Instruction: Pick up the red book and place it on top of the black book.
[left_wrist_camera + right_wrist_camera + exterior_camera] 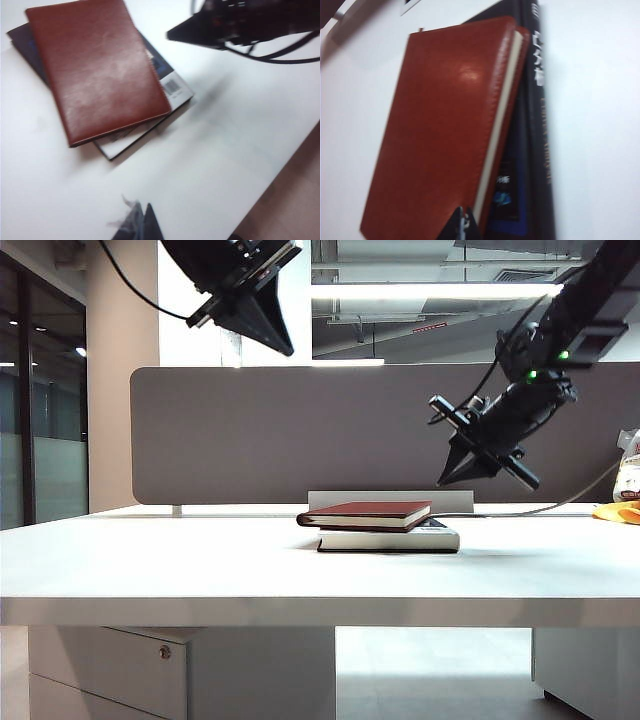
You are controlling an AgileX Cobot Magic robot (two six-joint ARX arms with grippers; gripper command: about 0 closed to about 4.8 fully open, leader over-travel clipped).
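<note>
The red book [365,513] lies flat and skewed on the black book [395,539]; the left gripper [262,315] and the right gripper [470,468] hang above, both closed and empty.

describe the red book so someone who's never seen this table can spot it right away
On the white table, in front of the grey partition, two books sit stacked. The red book lies on top, slightly askew. It is thin with a maroon leather-like cover, unlike the thicker black book beneath with its white page block.
</note>
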